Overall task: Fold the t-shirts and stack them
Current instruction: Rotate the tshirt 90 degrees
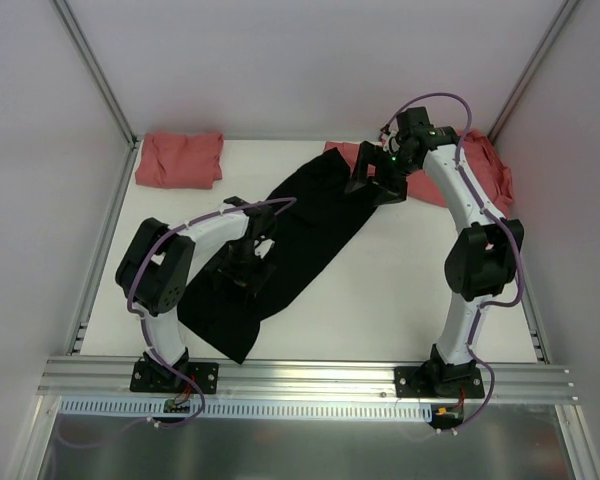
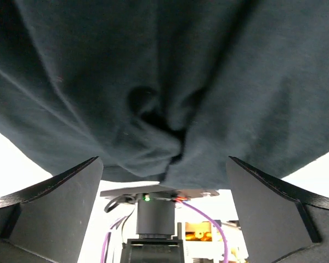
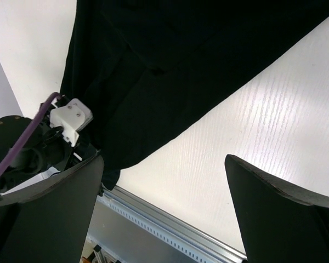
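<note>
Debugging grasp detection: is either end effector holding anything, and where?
Nothing held. Left end effector and right end effector are both open near the black t-shirt.

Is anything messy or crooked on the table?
The black t-shirt lies slanted across the table, its cloth puckered into a wrinkle near the left end effector. The salmon-red shirt at the far right looks rumpled; the far-left one looks folded.

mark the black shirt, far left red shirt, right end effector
black shirt (image 1: 315,225): top view, mid cloth
far left red shirt (image 1: 180,160): top view, centre
right end effector (image 3: 163,161): right wrist view, between fingertips
</note>
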Robot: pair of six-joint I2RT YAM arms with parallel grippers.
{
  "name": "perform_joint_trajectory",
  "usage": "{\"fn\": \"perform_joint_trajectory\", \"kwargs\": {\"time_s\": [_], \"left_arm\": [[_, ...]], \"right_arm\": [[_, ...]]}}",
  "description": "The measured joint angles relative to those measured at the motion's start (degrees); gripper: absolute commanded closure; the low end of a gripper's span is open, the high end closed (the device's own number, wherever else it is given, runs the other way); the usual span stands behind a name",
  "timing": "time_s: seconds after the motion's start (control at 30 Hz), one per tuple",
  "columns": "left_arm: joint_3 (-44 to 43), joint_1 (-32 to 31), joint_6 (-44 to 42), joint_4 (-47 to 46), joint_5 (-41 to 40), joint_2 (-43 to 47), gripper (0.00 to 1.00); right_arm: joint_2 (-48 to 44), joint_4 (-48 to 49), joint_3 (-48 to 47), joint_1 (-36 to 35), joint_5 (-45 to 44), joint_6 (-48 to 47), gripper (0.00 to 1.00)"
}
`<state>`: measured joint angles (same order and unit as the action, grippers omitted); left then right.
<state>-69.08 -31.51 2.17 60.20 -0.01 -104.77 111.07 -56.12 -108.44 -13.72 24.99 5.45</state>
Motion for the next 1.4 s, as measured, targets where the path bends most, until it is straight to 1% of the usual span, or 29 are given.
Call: {"fn": "perform_joint_trajectory", "kwargs": {"time_s": [0.17,0.33,0.6,0.73,0.93,1.03,1.13,1.27,1.33,1.4], "left_arm": [[0.1,-0.8,0.0,-0.2,-1.0,-3.4,0.01],[0.2,-4.2,0.1,-0.7,-0.9,-7.0,0.01],[-1.0,-9.0,1.0,1.2,3.2,-9.8,0.01],[-6.7,-10.2,2.1,3.3,6.5,-13.4,0.02],[-22.3,-11.7,3.0,6.9,12.0,-21.1,0.01],[-28.3,-12.3,3.0,6.4,15.5,-23.3,0.01],[-31.5,-13.1,3.0,4.9,18.3,-24.0,0.01],[-31.2,-13.9,3.1,4.0,21.4,-24.1,0.01],[-29.1,-13.9,3.5,3.7,23.1,-23.3,0.01],[-25.1,-13.9,4.3,2.8,24.4,-21.3,0.01]], "right_arm": [[-0.1,0.7,0.0,1.6,2.3,1.0,0.01],[-0.1,1.4,0.0,3.0,4.4,2.0,0.00],[-0.1,2.1,0.0,4.7,6.0,3.0,0.01],[-0.2,2.6,0.0,5.4,6.2,3.1,0.01],[-1.6,3.0,0.7,6.0,6.4,3.2,0.00],[-2.5,3.1,1.5,6.2,6.4,3.2,0.00],[-3.0,3.2,2.2,6.6,6.3,3.2,0.00],[-3.1,3.2,2.4,7.2,6.3,3.2,0.01],[-3.1,3.2,2.4,7.3,6.3,3.2,0.01],[-3.1,3.2,2.4,7.4,6.3,3.2,0.00]]}}
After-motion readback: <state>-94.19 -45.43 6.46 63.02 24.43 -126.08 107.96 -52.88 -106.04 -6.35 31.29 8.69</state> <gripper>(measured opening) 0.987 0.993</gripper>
